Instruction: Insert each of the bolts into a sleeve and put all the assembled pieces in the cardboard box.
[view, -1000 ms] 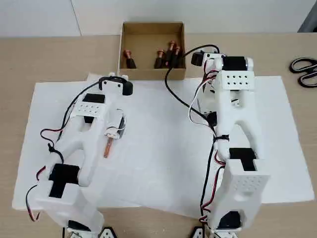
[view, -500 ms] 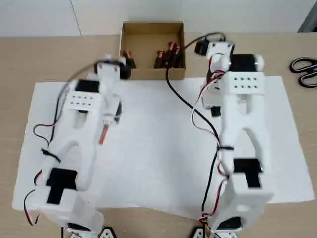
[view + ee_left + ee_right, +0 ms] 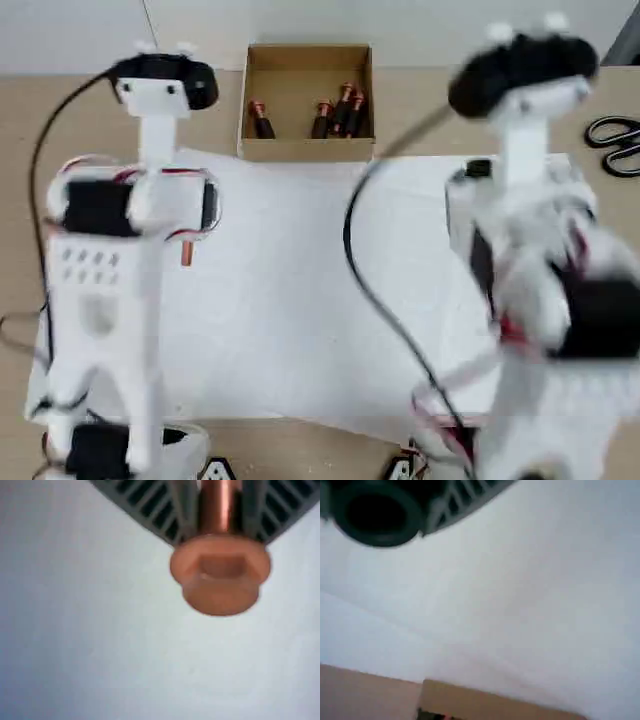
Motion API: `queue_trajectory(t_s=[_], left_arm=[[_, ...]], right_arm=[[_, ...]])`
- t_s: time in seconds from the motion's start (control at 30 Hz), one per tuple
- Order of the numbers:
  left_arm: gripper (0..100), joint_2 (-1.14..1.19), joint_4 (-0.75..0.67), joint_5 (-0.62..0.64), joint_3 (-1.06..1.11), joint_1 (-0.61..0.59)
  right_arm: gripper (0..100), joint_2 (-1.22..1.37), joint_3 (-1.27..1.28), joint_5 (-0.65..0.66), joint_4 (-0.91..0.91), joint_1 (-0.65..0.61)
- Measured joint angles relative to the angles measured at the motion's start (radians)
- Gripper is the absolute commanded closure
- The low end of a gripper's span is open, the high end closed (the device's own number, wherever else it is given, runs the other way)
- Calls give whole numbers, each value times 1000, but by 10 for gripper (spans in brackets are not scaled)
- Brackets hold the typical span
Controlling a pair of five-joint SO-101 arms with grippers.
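Left gripper (image 3: 220, 502) is clamped on a copper bolt (image 3: 220, 575) above the white sheet (image 3: 300, 290). Right gripper (image 3: 380, 490) grips a black sleeve (image 3: 375, 515). Both arms have lifted since a second ago. Four assembled pieces (image 3: 335, 110) lie in the box (image 3: 305, 150).

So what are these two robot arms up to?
The left gripper holds a copper bolt and the right gripper holds a black sleeve. Both are above the white sheet, and the two parts are not yet joined. Four finished pieces lie in the cardboard box at the sheet's far edge.
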Motion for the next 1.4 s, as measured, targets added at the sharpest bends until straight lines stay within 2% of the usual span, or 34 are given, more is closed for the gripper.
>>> queue_trajectory(t_s=[0.2,0.33,0.53,0.67,0.83,1.07,1.27,1.4], left_arm=[[994,-233,0,9,57,49],[994,-344,-26,94,201,86],[994,-483,-290,298,482,189],[994,-582,-497,328,651,218],[994,-664,-647,331,796,242],[994,-687,-764,331,841,330],[994,-689,-872,334,858,361],[994,-689,-931,371,918,367]], right_arm=[[995,-381,368,0,-2,-2],[995,-568,706,0,-176,-2],[995,-729,1172,0,-657,-14],[995,-769,1390,0,-795,-112],[995,-798,1548,0,-848,-301],[995,-908,1691,-34,-876,-453],[995,-1065,1815,-192,-1011,-471],[995,-1148,1901,-250,-1034,-462]])
